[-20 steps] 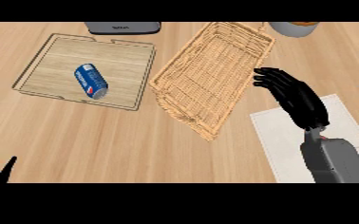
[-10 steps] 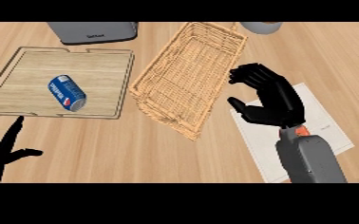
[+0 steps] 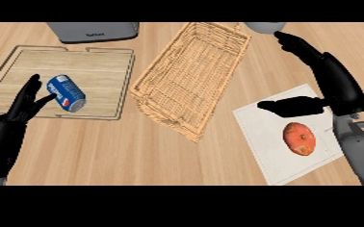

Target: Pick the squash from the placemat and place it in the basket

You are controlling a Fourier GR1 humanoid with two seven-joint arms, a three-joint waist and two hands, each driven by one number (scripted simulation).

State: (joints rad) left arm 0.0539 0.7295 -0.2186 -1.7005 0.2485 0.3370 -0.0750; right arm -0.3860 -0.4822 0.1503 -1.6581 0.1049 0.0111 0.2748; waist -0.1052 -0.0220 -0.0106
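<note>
Lying on the white placemat [image 3: 274, 146] at the lower right of the wooden bench [image 3: 142, 149] is the squash [image 3: 299, 139], an orange-red oval with its long axis running roughly up and down in the head view, touched by nothing. Hanging over the placemat's upper edge is the right hand [image 3: 328, 79], open: its fingers are stretching close together diagonally up and to the left, their tips ending close to a grey round object [image 3: 265, 27] at the upper edge, which is cut off and may be a bowl or cup. Its thumb is pointing left just above the squash, with a narrow strip of placemat showing between them, so the hand is holding nothing.

Sitting left of the placemat, near the middle of the bench, is the wicker basket [image 3: 190, 79], long and tilted on a diagonal, its lower corner pointing toward the view's bottom. Nothing is showing inside it. Resting further left is a wooden tray [image 3: 99, 69] carrying a blue can [image 3: 66, 93] on its side. Standing behind the tray at the top edge is a grey appliance [image 3: 94, 31], only partly in view.

Showing at the left edge is the left hand [image 3: 21, 110], open with fingers up and relaxed, its fingertips over the tray's surface just beside the can
</note>
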